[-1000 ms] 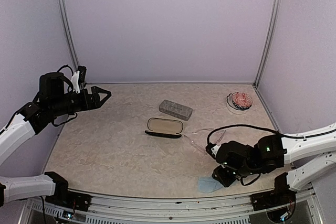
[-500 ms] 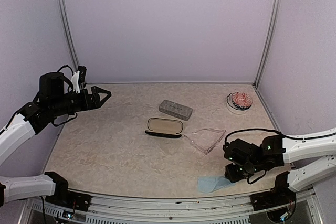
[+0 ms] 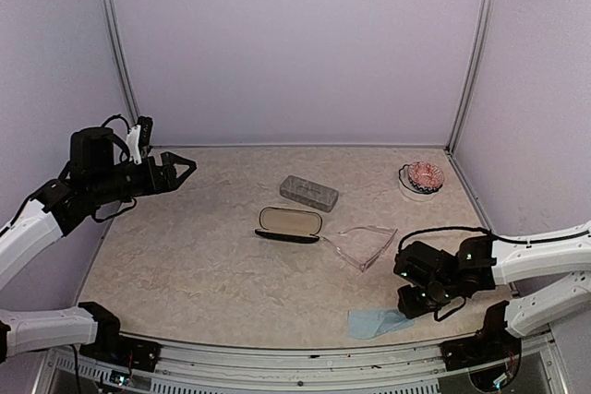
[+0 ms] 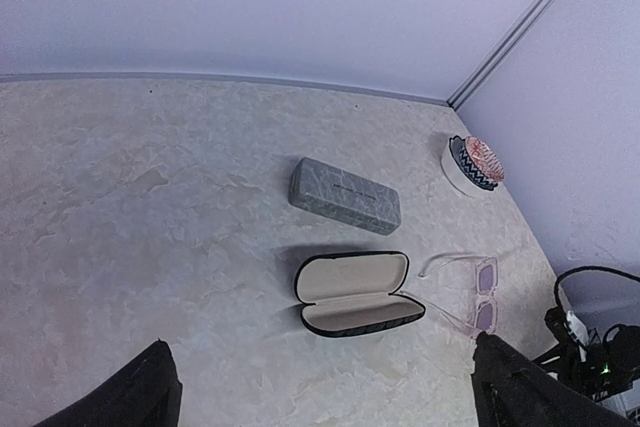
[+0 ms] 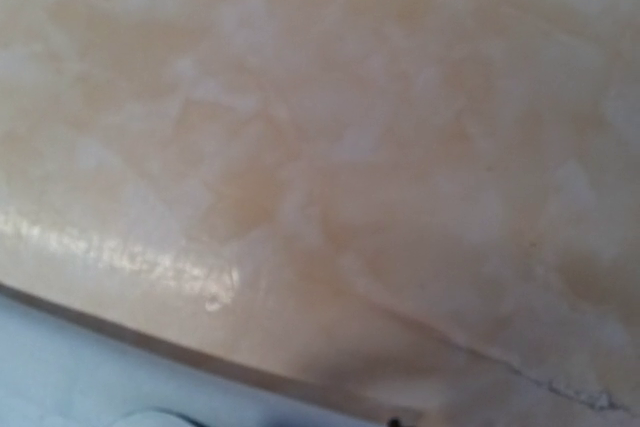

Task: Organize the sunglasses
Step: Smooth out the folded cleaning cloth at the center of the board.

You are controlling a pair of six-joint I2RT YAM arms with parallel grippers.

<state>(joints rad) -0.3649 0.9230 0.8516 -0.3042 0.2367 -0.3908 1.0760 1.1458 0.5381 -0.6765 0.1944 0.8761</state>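
Note:
The clear pale-pink sunglasses (image 3: 363,246) lie unfolded on the table right of the open black oval case (image 3: 289,224). They also show in the left wrist view (image 4: 470,292), next to that case (image 4: 352,292). The dark wire-frame pair is not in view. My left gripper (image 3: 177,171) is open and empty, held high over the table's far left; its fingertips (image 4: 150,387) frame the left wrist view. My right gripper (image 3: 411,306) points down at the table, right of the sunglasses and just above a pale blue cloth (image 3: 374,323). Its fingers are hidden, and the right wrist view shows only blurred table.
A closed grey rectangular case (image 3: 308,192) lies behind the black case and also shows in the left wrist view (image 4: 344,195). A small patterned bowl (image 3: 421,177) sits at the back right. Purple walls enclose the table on three sides.
My right arm has pulled back to the right, away from the clear sunglasses, which now lie fully uncovered. The left arm has not moved.

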